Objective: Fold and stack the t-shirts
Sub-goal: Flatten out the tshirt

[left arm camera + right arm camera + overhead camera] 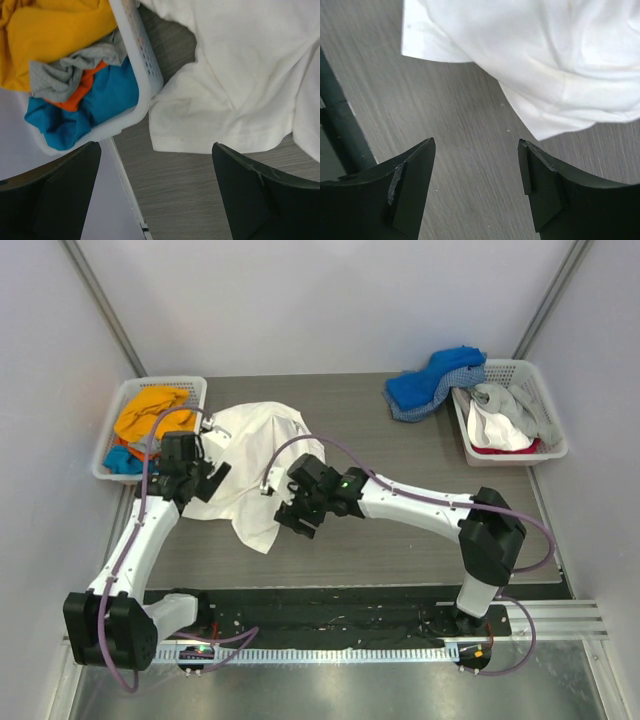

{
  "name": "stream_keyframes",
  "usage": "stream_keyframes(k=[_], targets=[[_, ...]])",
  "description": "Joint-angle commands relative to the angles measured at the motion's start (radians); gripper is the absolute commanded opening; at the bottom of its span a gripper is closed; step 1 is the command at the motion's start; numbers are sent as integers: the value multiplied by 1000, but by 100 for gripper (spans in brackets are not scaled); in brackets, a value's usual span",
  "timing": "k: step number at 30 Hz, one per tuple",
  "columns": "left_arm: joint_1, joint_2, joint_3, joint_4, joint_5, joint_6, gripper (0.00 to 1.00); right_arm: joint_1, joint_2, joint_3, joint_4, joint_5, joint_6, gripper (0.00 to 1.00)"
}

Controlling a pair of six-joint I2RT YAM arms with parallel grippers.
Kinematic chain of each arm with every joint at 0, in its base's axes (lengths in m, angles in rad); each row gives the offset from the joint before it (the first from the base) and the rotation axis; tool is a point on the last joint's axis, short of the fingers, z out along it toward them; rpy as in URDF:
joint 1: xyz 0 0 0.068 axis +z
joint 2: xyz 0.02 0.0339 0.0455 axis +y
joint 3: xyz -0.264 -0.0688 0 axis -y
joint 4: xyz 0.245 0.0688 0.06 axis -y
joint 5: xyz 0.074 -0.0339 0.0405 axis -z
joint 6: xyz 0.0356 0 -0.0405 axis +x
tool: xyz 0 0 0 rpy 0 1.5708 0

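While nothing is folded yet, white shirt (250,460) is lying crumpled on table (400,540) between left gripper (205,478) and right gripper (475,142), both spread, empty; other shirts (150,408) are waiting in or by baskets (505,364).

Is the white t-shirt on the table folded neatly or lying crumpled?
Crumpled, not folded. The white t-shirt lies on the table in an irregular heap, with wrinkles and uneven edges; no neat fold shows.
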Motion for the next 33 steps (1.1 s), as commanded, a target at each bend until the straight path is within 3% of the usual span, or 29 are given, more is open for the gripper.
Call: stream_keyframes(k=[1,8,18,33], targets=[[79,-58,-36,34,-12,68,99,52,55,94,8,35,-2,73],[168,-101,-123,7,43,105,96,100,177,161,24,46,22,70],[186,-138,-223,29,72,108,94,155,369,287,19,72,32,66],[219,-121,-246,50,91,127,92,175,451,408,-19,42,52,65]])
